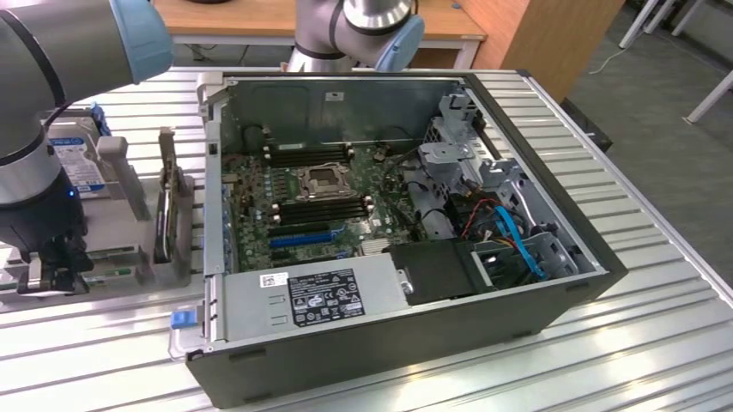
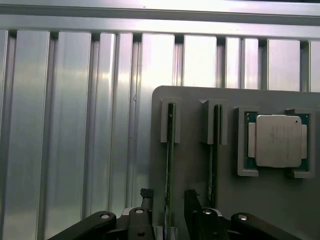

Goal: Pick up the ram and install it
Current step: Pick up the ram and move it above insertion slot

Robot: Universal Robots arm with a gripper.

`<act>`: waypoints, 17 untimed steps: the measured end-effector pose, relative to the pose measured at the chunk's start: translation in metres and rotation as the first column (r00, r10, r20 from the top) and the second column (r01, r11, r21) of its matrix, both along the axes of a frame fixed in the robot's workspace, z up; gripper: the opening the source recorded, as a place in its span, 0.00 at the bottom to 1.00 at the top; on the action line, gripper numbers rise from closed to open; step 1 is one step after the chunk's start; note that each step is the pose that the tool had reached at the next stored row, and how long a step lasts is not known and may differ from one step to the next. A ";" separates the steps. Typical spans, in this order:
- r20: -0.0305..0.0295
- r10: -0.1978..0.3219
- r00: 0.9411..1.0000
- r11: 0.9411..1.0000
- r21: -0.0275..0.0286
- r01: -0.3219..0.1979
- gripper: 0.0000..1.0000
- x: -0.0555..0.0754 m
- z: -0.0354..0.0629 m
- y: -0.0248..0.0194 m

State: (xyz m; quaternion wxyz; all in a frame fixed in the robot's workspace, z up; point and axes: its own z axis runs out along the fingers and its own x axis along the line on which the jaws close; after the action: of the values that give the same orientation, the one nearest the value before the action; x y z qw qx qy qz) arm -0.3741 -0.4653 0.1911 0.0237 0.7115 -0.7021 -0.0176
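Two jaws of the gripper (image 2: 168, 194) stand apart, one on each side of the ram (image 2: 170, 145), which stands on edge in a slot of the gray tray (image 2: 260, 210), its long axis parallel to the table (image 2: 75, 125) slats. One more ram stick (image 2: 216, 145) stands parallel just beside it, and one silver processor (image 2: 278, 140) lies flat beyond.

An open computer case (image 1: 343, 378) stands on the slatted metal table (image 1: 653, 343); a silver processor (image 2: 278, 140) sits in a grey tray (image 2: 270, 200).
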 end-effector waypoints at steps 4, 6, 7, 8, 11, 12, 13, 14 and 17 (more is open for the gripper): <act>0.000 0.000 1.000 1.000 0.000 0.000 0.38 0.000 -0.0002 0.0017; 0.000 0.000 1.000 1.000 0.000 0.000 0.38 0.000 -0.0002 0.0019; 0.000 0.000 1.000 1.000 0.000 0.000 0.38 0.000 -0.0002 0.0019; 0.000 0.000 1.000 1.000 0.000 0.000 0.38 0.000 -0.0002 0.0019; 0.000 0.000 1.000 1.000 0.000 0.000 0.31 0.000 -0.0001 0.0020; 0.000 0.000 1.000 1.000 0.000 0.000 0.24 0.000 -0.0001 0.0020; 0.000 0.000 1.000 1.000 0.000 0.000 0.24 0.000 -0.0001 0.0020; 0.000 0.000 1.000 1.000 0.000 0.000 0.18 0.000 -0.0001 0.0020; 0.000 0.000 1.000 1.000 0.000 0.000 0.14 0.000 -0.0001 0.0020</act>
State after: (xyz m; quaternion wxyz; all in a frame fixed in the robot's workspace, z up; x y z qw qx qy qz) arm -0.3742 -0.4633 0.1910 0.0237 0.7115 -0.7021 -0.0177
